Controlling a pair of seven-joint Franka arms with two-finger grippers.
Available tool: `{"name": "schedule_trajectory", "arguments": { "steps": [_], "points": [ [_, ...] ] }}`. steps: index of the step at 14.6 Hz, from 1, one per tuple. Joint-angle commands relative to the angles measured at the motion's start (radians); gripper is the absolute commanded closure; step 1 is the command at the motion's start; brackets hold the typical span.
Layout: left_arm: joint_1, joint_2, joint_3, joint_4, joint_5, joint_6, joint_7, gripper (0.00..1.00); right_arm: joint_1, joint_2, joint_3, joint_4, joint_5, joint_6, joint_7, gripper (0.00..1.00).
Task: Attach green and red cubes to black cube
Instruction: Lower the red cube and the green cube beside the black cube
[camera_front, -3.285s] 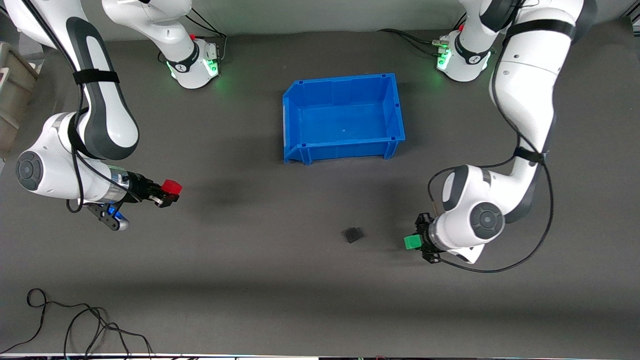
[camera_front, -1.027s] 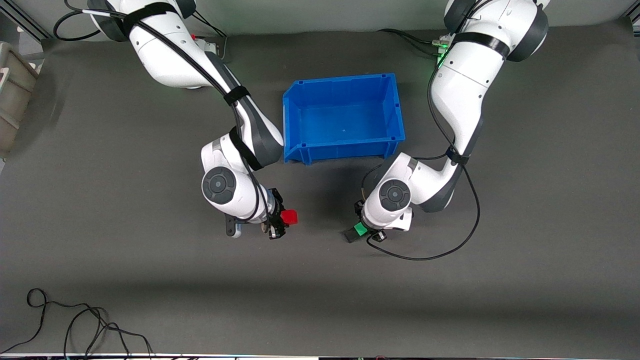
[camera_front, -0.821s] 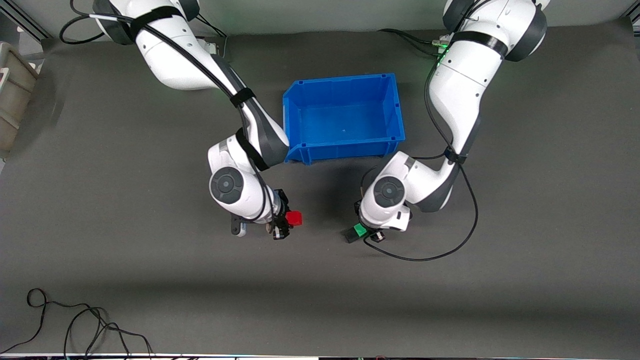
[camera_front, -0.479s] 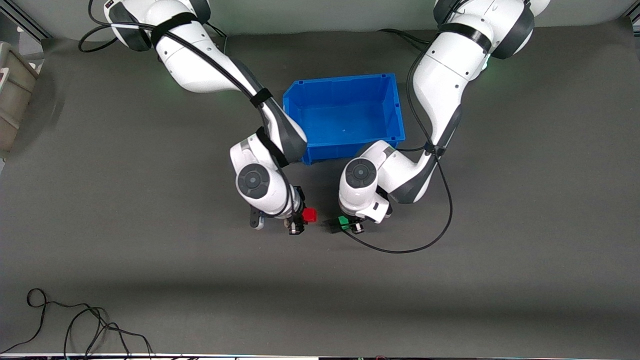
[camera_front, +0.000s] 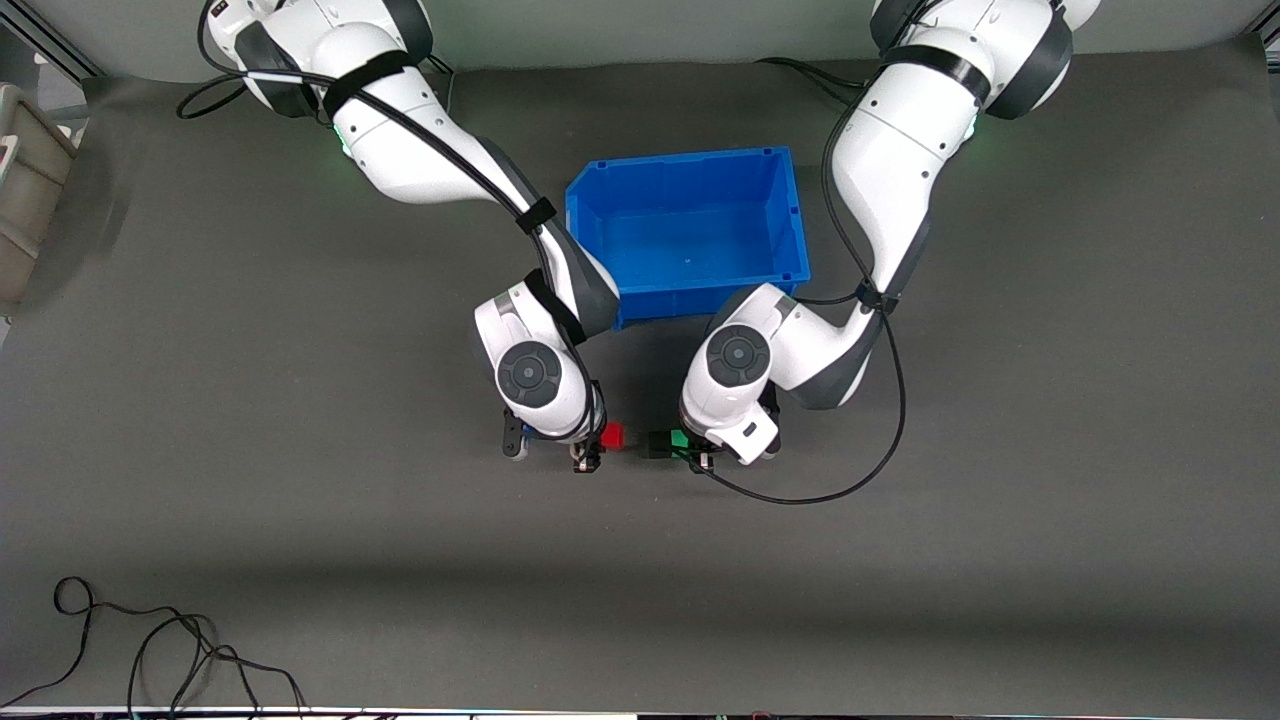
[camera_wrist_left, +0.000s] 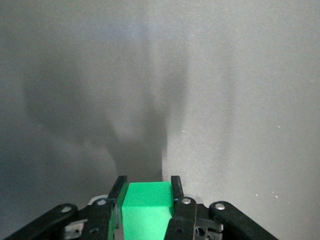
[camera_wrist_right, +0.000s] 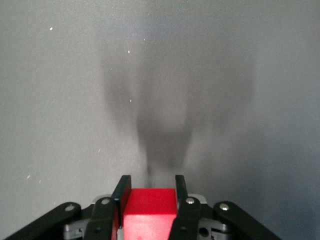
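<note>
My right gripper (camera_front: 606, 440) is shut on the red cube (camera_front: 613, 435); the right wrist view shows the cube (camera_wrist_right: 149, 202) between the fingers (camera_wrist_right: 121, 187). My left gripper (camera_front: 684, 443) is shut on the green cube (camera_front: 679, 438), which the left wrist view (camera_wrist_left: 146, 200) shows clamped between both fingers. The black cube (camera_front: 655, 443) sits against the green cube on the side toward the red cube. A narrow gap separates the black cube from the red one. The black cube does not show in either wrist view.
A blue bin (camera_front: 690, 160) stands open just farther from the front camera than the grippers. A beige box (camera_front: 25, 190) sits at the right arm's end of the table. A loose black cable (camera_front: 150, 650) lies at the near edge.
Both arms have swung toward each other. The black cube has travelled with the green cube toward the right arm's end. The gap between red and black has shrunk.
</note>
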Motion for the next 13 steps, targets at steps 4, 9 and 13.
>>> {"name": "schedule_trajectory", "arguments": {
  "steps": [4, 9, 13],
  "points": [
    [0.001, -0.001, -0.009, 0.022, -0.035, 0.0, 0.03, 1.0, -0.007, 0.057, -0.002, 0.054, -0.014, 0.046, 0.055, 1.0],
    [-0.008, 0.005, -0.009, 0.022, -0.035, 0.003, 0.027, 1.0, -0.007, 0.065, 0.007, 0.057, -0.011, 0.152, 0.083, 1.0],
    [-0.006, 0.005, -0.01, 0.03, -0.038, 0.003, 0.024, 1.0, -0.005, 0.077, 0.009, 0.091, -0.01, 0.154, 0.09, 1.0]
  ]
}}
